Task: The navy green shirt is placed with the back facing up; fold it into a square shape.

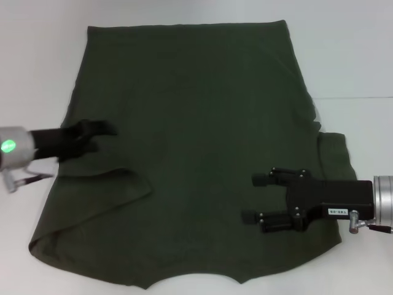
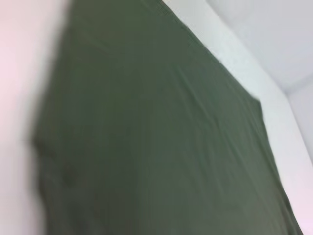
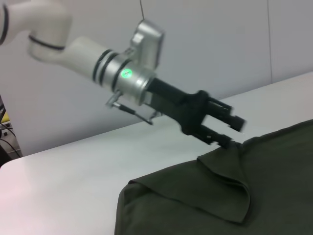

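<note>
The navy green shirt (image 1: pixel 196 141) lies spread flat on the white table (image 1: pixel 356 55), covering most of the work area, with its straight hem at the far edge. On the robot's left side the sleeve (image 1: pixel 116 184) is already turned inward over the body of the shirt, forming a diagonal flap. The left tool (image 1: pixel 101 132) is positioned over the shirt's left portion, just beyond that flap; in the right wrist view its fingers (image 3: pixel 230 120) stand apart, the lower tip at or touching the corner of the folded sleeve, with no fabric visibly pinched between them. The right tool (image 1: pixel 255 198) hovers over the shirt's right portion, fingers spread and holding nothing, pointing toward the centre. The right sleeve (image 1: pixel 334 153) lies unfolded beside it. The step in hand appears to be the sleeve fold-in. The next move likely calls for the right tool to reach the right sleeve, pinch its edge, and carry it inward to match the left side.
</note>
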Tool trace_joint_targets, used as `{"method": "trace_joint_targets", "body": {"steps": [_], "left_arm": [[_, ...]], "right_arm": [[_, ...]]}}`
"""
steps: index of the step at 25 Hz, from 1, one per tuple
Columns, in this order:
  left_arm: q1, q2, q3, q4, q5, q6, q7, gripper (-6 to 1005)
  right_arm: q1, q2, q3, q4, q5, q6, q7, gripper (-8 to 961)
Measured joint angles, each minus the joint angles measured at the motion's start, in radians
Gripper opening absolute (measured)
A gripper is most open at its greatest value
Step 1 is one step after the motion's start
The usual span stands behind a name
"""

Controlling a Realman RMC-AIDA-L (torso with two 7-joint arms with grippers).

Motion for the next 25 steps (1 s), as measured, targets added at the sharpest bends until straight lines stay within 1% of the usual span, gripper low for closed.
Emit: {"method": "trace_joint_targets", "body": {"steps": [3,5,6,7,12,18,23,25], "left_arm": [[0.07,-0.001,-0.01,0.033,-0.049,-0.002,0.019,671],[0.098,-0.002,-0.04,0.043,-0.049,-0.002,0.029,672],[0.098,-0.002,-0.04,0.043,-0.049,-0.002,0.029,672],[0.121,-0.001,-0.068,0.047,-0.045,0.008,0.037,672],[0.139,0.0,-0.077,0.053,-0.037,0.004,0.04,703],[0.138,-0.004,-0.071,0.029,-0.036,-0.032,0.053,740],[0.127,-0.001,-0.063,-0.009,-0.036,-0.069,0.066,842],[0.122,-0.001,-0.057,-0.017,-0.036,-0.074,0.066,842]], "right_arm": [[-0.003,0.0,0.0,0.0,0.0,0.0,0.0,944],[-0.005,0.0,0.0,0.0,0.0,0.0,0.0,944],[-0.005,0.0,0.0,0.0,0.0,0.0,0.0,944],[-0.005,-0.001,0.0,0.0,0.0,0.0,0.0,944],[-0.008,-0.002,0.0,0.0,0.0,0.001,0.0,945],[-0.011,-0.002,0.0,0.0,0.0,0.002,0.0,945],[-0.011,0.0,0.0,0.0,0.0,0.002,0.0,945],[-0.012,0.0,0.0,0.0,0.0,0.002,0.0,945]]}}
